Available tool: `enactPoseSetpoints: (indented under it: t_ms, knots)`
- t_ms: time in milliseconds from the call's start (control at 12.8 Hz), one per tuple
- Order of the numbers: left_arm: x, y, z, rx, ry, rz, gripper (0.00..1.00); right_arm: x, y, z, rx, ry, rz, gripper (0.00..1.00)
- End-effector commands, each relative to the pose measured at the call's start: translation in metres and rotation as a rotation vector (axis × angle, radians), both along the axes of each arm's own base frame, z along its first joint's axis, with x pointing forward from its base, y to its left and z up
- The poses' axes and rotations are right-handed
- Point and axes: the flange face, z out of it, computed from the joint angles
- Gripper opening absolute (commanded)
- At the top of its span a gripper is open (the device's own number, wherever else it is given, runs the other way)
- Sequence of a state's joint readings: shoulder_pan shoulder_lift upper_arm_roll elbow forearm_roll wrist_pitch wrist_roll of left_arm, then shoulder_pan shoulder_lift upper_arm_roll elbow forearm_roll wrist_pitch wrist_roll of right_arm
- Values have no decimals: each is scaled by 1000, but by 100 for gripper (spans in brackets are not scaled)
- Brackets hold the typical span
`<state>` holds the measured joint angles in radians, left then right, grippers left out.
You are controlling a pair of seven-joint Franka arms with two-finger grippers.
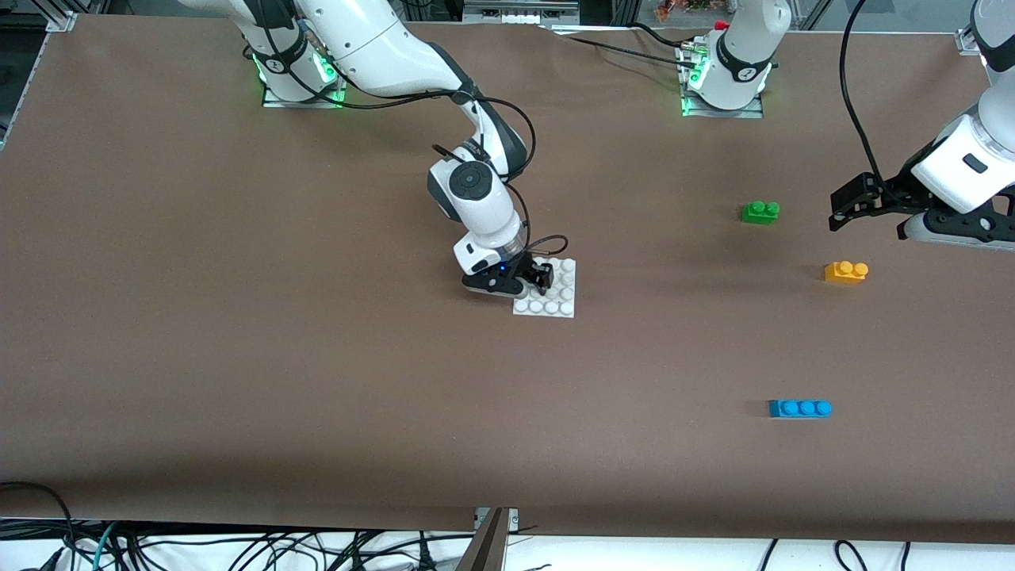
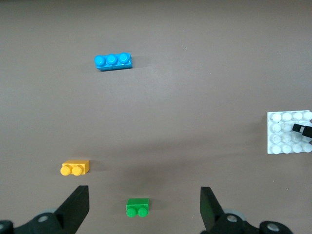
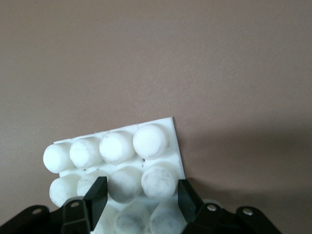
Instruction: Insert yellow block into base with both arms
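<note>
A brown surface (image 1: 238,357) holds the white base (image 1: 559,297) near its middle, where the right end effector (image 1: 533,275) sits low with fingers apart around studs at its edge, steadying it by my reading. The left end effector (image 1: 868,208) hangs open over the left arm's end. The yellow block (image 1: 845,272) lies there untouched, between the green brick (image 1: 760,212) and blue brick (image 1: 799,408); pickup and insertion remain.

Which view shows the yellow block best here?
The front view: the yellow block lies whole on the table under the left gripper, with the green and blue bricks around it. The left wrist view also shows it fully; the right wrist view shows only the base.
</note>
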<state>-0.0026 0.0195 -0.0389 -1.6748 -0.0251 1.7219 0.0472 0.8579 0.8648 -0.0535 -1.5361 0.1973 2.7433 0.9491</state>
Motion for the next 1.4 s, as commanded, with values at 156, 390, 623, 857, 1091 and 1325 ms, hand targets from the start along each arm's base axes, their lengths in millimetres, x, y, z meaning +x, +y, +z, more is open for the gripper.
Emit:
enactPoseSetpoints:
  t_ms: [156, 390, 623, 857, 1091, 1325]
  knots:
    - [2, -1, 6, -26, 7, 3, 100, 15, 1, 2, 33, 0, -55, 96]
    - [2, -1, 6, -26, 7, 3, 100, 32, -12, 27, 52, 32, -102, 100]
    - [2, -1, 7, -26, 6, 3, 100, 71, -53, 80, 9, 95, -93, 100]
    - [2, -2, 8, -26, 3, 3, 100, 108, -126, 129, -47, 148, -33, 100]
    - [2, -2, 8, -26, 3, 3, 100, 126, -227, 194, -77, 211, 1, 100]
    - [3, -2, 7, -26, 4, 3, 100, 115, -338, 252, -117, 245, 114, 100]
